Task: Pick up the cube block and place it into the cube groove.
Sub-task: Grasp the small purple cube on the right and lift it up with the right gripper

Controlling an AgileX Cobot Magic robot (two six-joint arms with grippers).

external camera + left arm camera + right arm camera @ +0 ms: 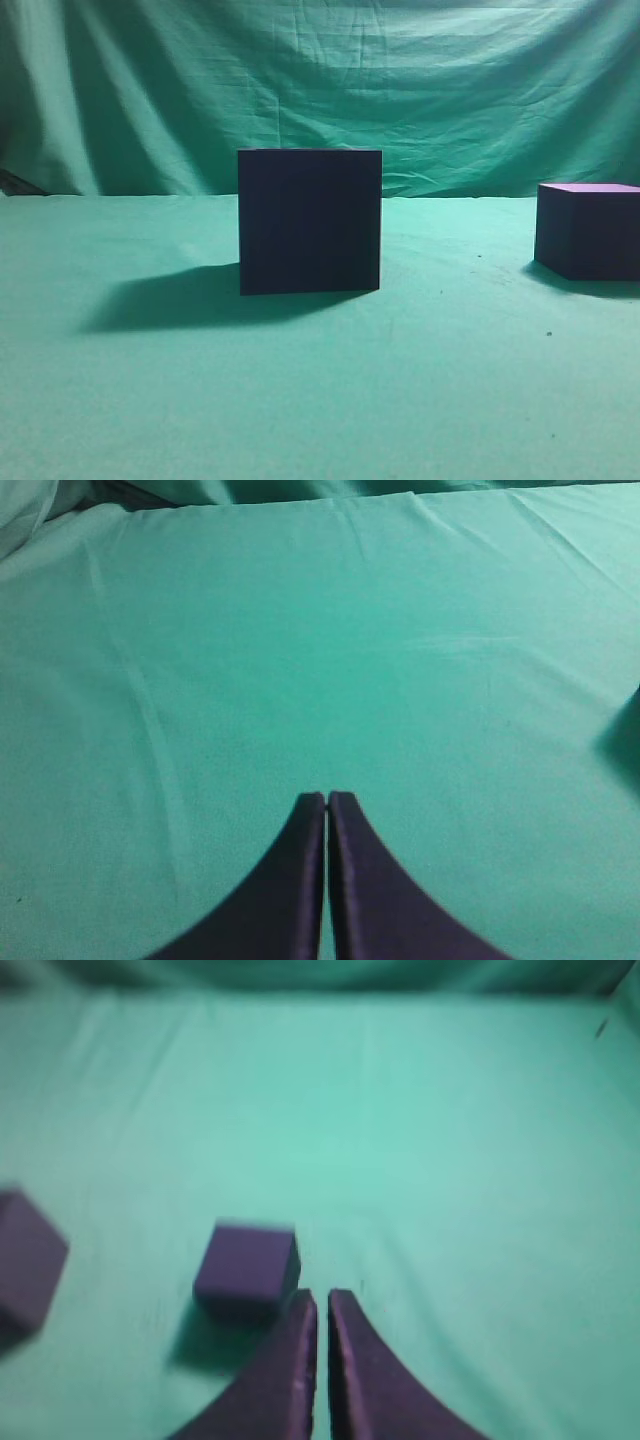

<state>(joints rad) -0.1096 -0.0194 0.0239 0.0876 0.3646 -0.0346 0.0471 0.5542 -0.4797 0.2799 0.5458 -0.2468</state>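
Note:
The cube groove (310,220) is a large dark navy box standing mid-table in the exterior view. The cube block (588,230), smaller with a light purple top, sits at the right edge. In the right wrist view the cube block (245,1268) lies just ahead and left of my right gripper (322,1300), which is shut and empty. The groove box (25,1260) shows cut off at the left edge. My left gripper (327,800) is shut and empty over bare cloth. Neither gripper shows in the exterior view.
A green cloth (320,400) covers the table and hangs as a backdrop (400,80) behind. A dark patch (625,740) shows at the right edge of the left wrist view.

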